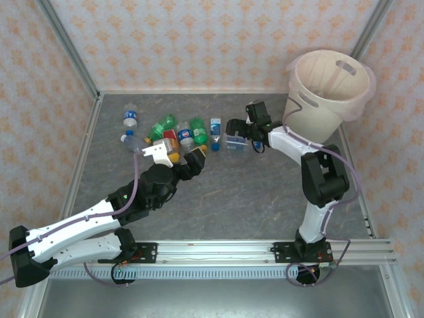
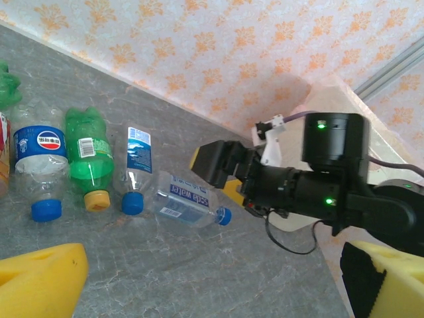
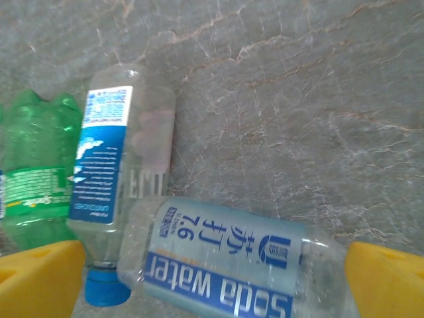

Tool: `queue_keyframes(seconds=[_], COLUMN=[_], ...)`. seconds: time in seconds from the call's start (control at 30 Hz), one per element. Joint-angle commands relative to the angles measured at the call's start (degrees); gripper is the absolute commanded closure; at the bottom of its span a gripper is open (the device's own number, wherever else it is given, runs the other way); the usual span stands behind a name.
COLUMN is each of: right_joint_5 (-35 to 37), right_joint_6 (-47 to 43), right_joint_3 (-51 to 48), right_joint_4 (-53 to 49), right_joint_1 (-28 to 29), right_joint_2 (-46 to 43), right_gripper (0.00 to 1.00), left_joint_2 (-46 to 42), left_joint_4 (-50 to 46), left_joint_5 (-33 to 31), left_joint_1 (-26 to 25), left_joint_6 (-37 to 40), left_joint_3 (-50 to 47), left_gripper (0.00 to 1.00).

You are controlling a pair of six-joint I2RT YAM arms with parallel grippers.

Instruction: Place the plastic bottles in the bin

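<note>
Here, soda water bottle point(image 3: 225, 265): flat on the grey table point(image 1: 265, 199), long axis left-right, blue cap toward the right arm.
Right gripper point(image 3: 212, 285): jaws spread wide with the bottle between them in the wrist view; contact cannot be told.
Cut off: the bottle's lower edge.
Right arm: stretched forward-left, wrist dipped, bin point(image 1: 318, 112) behind it.
Left gripper point(image 1: 184, 159): wide, empty, beside the other bottles point(image 1: 179, 132).

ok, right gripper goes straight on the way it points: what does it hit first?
Most likely the clear soda water bottle, lying crosswise dead ahead of the right gripper, framed by its open yellow fingers. Depth is unclear, but nothing shows in front of it.
</note>
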Motion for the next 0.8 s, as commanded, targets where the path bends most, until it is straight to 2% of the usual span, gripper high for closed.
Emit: queue_keyframes(seconds=[0.0, 0.23, 0.37, 0.77], right_joint_5=[-0.4, -1.3, -4.8, -7.0], right_joint_6=[-2.0, -1.9, -0.1, 3.9], right_joint_3=[2.4, -0.7, -4.2, -17.9], right_joint_4=[-0.1, 0.0, 2.0, 6.0], right_joint_1=[0.2, 0.1, 0.4, 2.6], right_joint_2=[1.4, 0.8, -2.3, -13.8], right_gripper=[0.00, 0.00, 0.00, 0.00], left_joint_2=[-0.9, -1.1, -0.8, 0.4], left_joint_4=[-1.1, 0.0, 1.9, 3.9], left_joint_5=[-0.3, -0.9, -0.1, 1.0], left_joint_1=[-0.2, -0.2, -0.2, -0.2], left_joint_6=[0.6, 1.6, 1.8, 1.4], left_joint_3=[-0.5, -1.0, -1.8, -2.8], left_gripper=[0.01, 0.01, 0.01, 0.01])
